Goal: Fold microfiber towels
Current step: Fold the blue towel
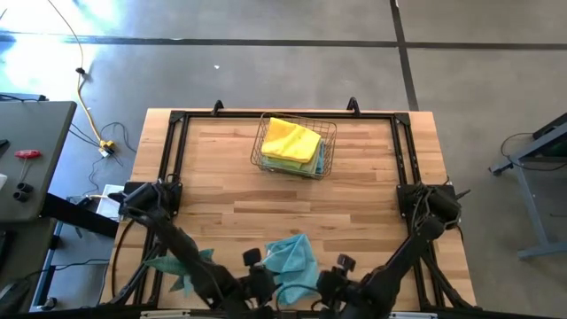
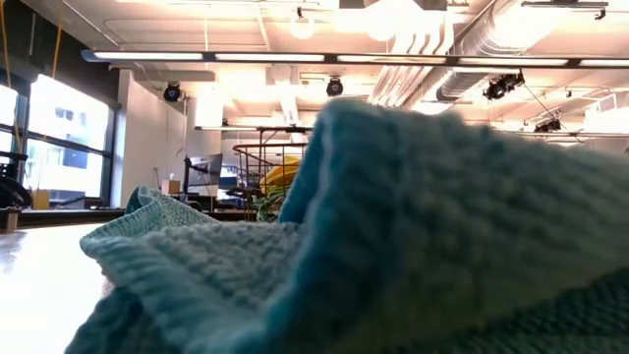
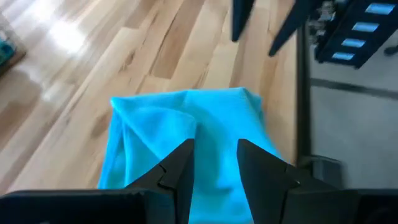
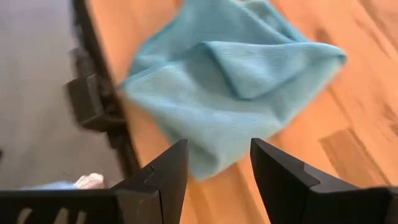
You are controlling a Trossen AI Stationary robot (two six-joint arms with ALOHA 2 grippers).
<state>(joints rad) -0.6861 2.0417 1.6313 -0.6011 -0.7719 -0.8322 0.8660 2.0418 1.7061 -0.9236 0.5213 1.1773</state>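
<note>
A light blue microfiber towel lies rumpled on the wooden table by its near edge, one flap folded over itself. It fills much of the lower part of the low view. My left gripper stands open over the towel's left part, slanting down, with towel showing in the gap. My right gripper is open on the towel's right side, its fingertips short of the cloth. In the high view both grippers, left and right, flank the towel. A yellow towel lies on top of others in a wire basket.
The copper wire basket stands at the table's far middle. A spiky green plant sits at the near left beside my left arm. A black frame rail runs along the near edge close to the towel. Bare wood lies between towel and basket.
</note>
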